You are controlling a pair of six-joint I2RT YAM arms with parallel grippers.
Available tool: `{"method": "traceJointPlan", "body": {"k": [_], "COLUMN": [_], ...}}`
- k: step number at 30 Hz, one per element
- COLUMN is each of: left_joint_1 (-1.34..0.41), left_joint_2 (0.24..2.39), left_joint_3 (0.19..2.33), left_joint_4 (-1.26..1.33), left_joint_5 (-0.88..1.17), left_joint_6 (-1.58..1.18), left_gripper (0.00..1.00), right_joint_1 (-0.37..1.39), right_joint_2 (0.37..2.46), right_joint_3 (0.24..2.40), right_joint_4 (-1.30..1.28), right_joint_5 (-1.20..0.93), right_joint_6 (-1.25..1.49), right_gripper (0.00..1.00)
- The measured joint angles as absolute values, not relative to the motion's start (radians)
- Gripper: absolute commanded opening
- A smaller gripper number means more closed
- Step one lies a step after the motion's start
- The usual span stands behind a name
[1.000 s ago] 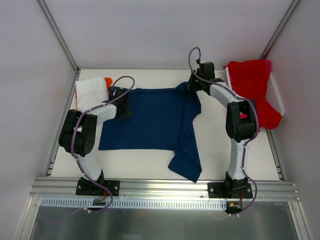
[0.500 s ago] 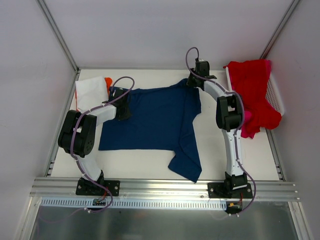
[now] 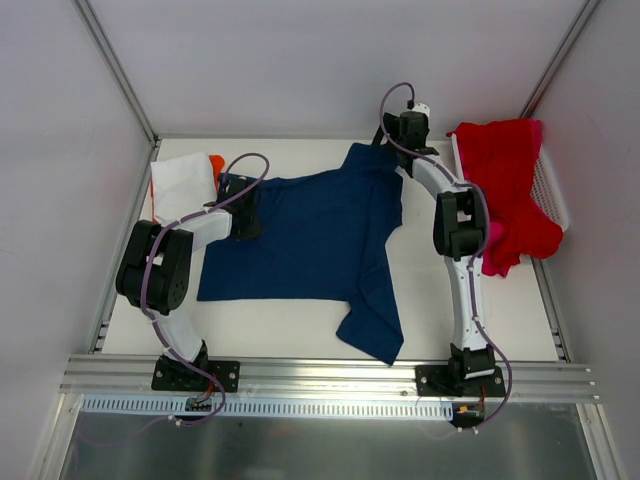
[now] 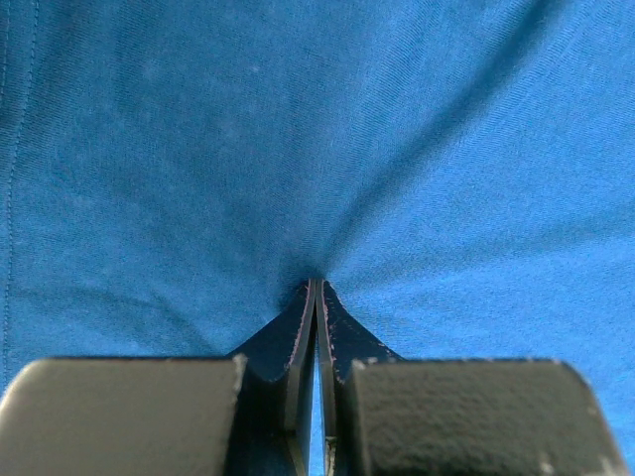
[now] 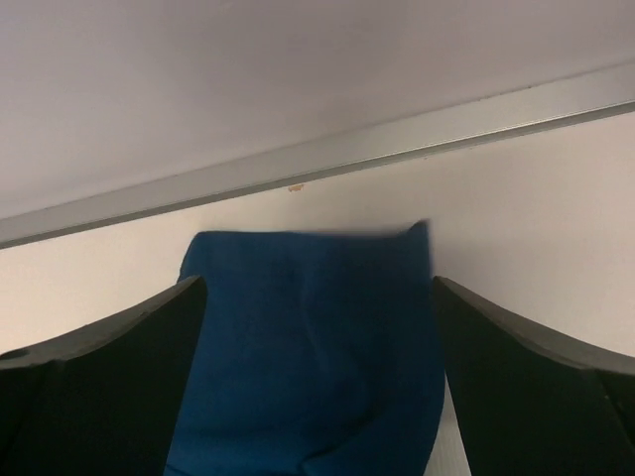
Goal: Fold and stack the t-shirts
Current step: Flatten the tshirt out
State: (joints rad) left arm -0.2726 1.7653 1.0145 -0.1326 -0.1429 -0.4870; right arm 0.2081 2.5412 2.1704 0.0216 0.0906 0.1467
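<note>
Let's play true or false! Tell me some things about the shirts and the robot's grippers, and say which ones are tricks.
1. The left gripper is shut on the navy blue t-shirt. True.
2. The right gripper is squeezing the navy blue t-shirt. False: it is open, and the cloth shows between its spread fingers.
3. The red t-shirt hangs over the white mesh basket. True.
4. The white t-shirt lies on the right side of the table. False: it lies at the far left corner.
</note>
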Motion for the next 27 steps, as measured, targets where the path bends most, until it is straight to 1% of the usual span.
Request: {"method": "traceJointPlan", "body": {"k": [3, 5, 6, 7, 8, 9, 10, 11, 12, 13, 16, 18, 20, 23, 25, 27], "left_joint_1": [-0.273, -0.273, -0.273, -0.273, -0.273, -0.273, -0.273, -0.274, -0.275, -0.276, -0.281, -0.284, -0.295, -0.327, -0.353, -0.370], "left_joint_2": [1.763, 1.760, 1.758, 1.755, 1.754, 1.748, 1.744, 1.733, 1.727, 1.715, 1.663, 1.593, 1.509, 1.372, 1.295, 1.260], "left_joint_3": [1.011, 1.007, 1.004, 1.001, 0.999, 0.995, 0.992, 0.989, 0.989, 0.985, 0.970, 0.944, 0.911, 0.852, 0.808, 0.770], "left_joint_4": [-0.130, -0.127, -0.126, -0.125, -0.123, -0.116, -0.112, -0.106, -0.108, -0.112, -0.118, -0.121, -0.118, -0.115, -0.115, -0.113], "left_joint_5": [-0.141, -0.139, -0.139, -0.139, -0.138, -0.131, -0.125, -0.112, -0.110, -0.101, -0.079, -0.067, -0.059, -0.052, -0.049, -0.042], "left_joint_6": [-0.485, -0.484, -0.484, -0.483, -0.476, -0.473, -0.466, -0.466, -0.468, -0.460, -0.453, -0.453, -0.455, -0.462, -0.471, -0.481], "left_gripper": [0.00, 0.00, 0.02, 0.21, 0.33, 0.60, 0.68, 0.75, 0.79, 0.84, 0.87, 0.87, 0.88, 0.90, 0.89, 0.87], "right_joint_1": [0.215, 0.228, 0.239, 0.255, 0.271, 0.294, 0.311, 0.340, 0.360, 0.389, 0.463, 0.498, 0.529, 0.576, 0.614, 0.646], "right_joint_2": [2.463, 2.361, 2.293, 2.202, 2.122, 2.011, 1.930, 1.818, 1.746, 1.660, 1.455, 1.368, 1.325, 1.353, 1.399, 1.451], "right_joint_3": [2.058, 1.931, 1.858, 1.780, 1.714, 1.627, 1.577, 1.512, 1.476, 1.438, 1.307, 1.188, 1.059, 0.883, 0.789, 0.744], "right_joint_4": [0.064, 0.085, 0.079, 0.084, 0.080, 0.088, 0.083, 0.089, 0.089, 0.088, 0.117, 0.138, 0.141, 0.142, 0.136, 0.135], "right_joint_5": [0.113, 0.132, 0.143, 0.154, 0.162, 0.162, 0.160, 0.152, 0.149, 0.141, 0.122, 0.122, 0.125, 0.130, 0.128, 0.122], "right_joint_6": [0.135, 0.123, 0.119, 0.119, 0.120, 0.126, 0.127, 0.133, 0.146, 0.157, 0.200, 0.229, 0.267, 0.327, 0.376, 0.418], "right_gripper": [1.00, 1.00, 1.00, 0.99, 0.99, 0.84, 0.72, 0.32, 0.07, 0.01, 0.00, 0.01, 0.00, 0.01, 0.00, 0.01]}}
